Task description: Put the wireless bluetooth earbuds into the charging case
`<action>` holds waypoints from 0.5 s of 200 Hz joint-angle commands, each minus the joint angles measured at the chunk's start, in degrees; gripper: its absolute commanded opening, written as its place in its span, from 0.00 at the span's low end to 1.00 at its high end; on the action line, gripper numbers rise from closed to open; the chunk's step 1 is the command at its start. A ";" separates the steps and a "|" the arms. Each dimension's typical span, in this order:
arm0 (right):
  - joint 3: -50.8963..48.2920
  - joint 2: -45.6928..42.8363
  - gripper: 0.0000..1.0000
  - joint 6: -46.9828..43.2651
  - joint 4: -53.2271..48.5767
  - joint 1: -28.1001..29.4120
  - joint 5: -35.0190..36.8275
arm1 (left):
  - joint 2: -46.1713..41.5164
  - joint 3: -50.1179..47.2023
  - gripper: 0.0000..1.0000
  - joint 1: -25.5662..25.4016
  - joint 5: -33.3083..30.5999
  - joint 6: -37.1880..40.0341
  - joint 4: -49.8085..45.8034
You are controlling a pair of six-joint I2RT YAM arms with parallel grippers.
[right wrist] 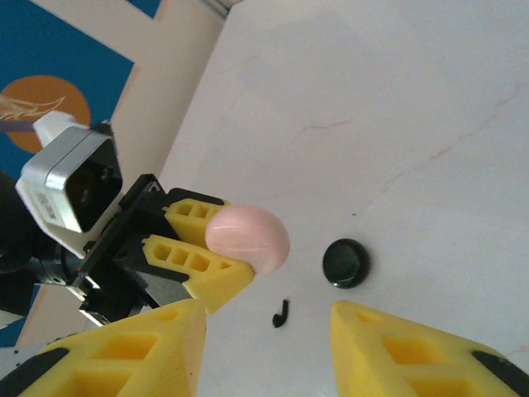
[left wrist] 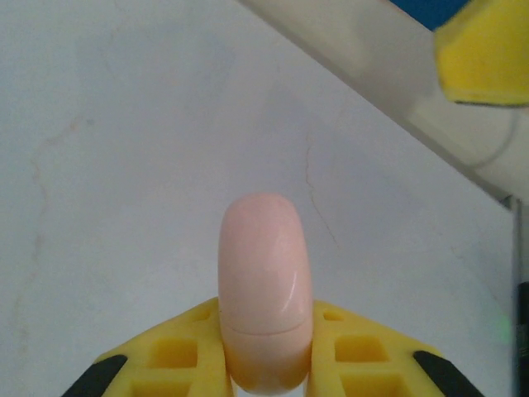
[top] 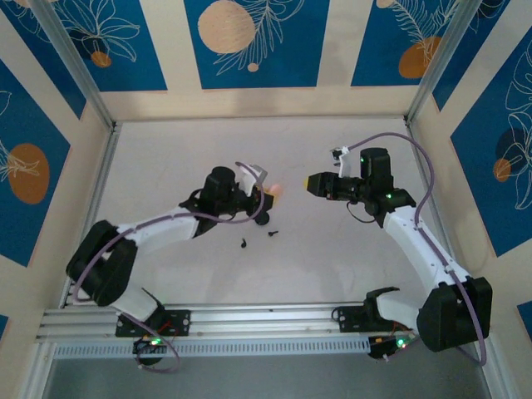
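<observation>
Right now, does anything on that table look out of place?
Two tiny black earbuds lie loose on the white table, while the pink charging case sits pinched in the left gripper, apparently closed.

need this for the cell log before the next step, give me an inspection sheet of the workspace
surface: white table, faint hairline marks, no spills seen
job's things: pink charging case gripped by the left tool, looks closed; two black earbuds loose on the table
clutter: black round disc on the table near the earbuds
tools: left tool shut on the charging case; right tool open, holding nothing
cables: purple cable looping along the right arm
surroundings: blue and cream printed panels; aluminium rail at the near edge
</observation>
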 commanded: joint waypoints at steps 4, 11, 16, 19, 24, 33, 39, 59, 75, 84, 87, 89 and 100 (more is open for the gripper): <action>-1.80 -0.04 0.44 2.08 2.80 -1.06 3.07 | 5.54 6.86 0.19 0.31 4.97 -10.72 -1.49; -2.55 0.07 0.43 2.87 4.10 -1.49 3.04 | 7.63 8.64 0.19 0.30 5.74 -12.31 -2.15; -3.00 0.05 0.43 3.44 4.85 -1.82 2.88 | 9.10 9.80 0.18 0.31 6.21 -13.55 -2.44; -3.16 0.03 0.44 3.70 5.37 -2.06 2.83 | 9.91 10.56 0.18 0.30 6.61 -14.41 -2.56; -3.61 0.03 0.43 4.08 6.03 -2.24 2.90 | 11.34 11.62 0.17 0.32 7.02 -15.69 -2.88; -4.23 -0.01 0.44 4.59 6.77 -2.62 3.18 | 13.61 13.56 0.16 0.30 7.78 -18.04 -3.28; -4.52 -0.11 0.43 4.73 7.02 -2.82 3.45 | 14.97 14.65 0.16 0.30 8.10 -19.50 -3.38; -5.24 -0.48 0.43 5.27 6.81 -3.58 5.07 | 18.74 17.56 0.15 -0.03 7.51 -22.75 -3.73; -6.01 -1.17 0.43 5.86 6.31 -4.19 6.46 | 21.72 20.19 0.15 -0.34 6.90 -23.95 -5.40; -6.61 -1.53 0.43 6.18 6.71 -4.55 6.46 | 23.44 21.75 0.15 -0.47 6.48 -24.80 -6.05; -6.82 -1.67 0.43 6.35 6.99 -4.67 6.39 | 24.04 22.24 0.15 -0.55 6.33 -25.12 -6.18; -6.96 -1.75 0.43 6.51 7.19 -4.73 6.33 | 24.39 22.56 0.15 -0.69 6.30 -25.34 -6.19; -7.87 -1.99 0.43 7.17 8.13 -5.14 5.53 | 26.61 24.17 0.15 -1.07 6.00 -26.62 -6.27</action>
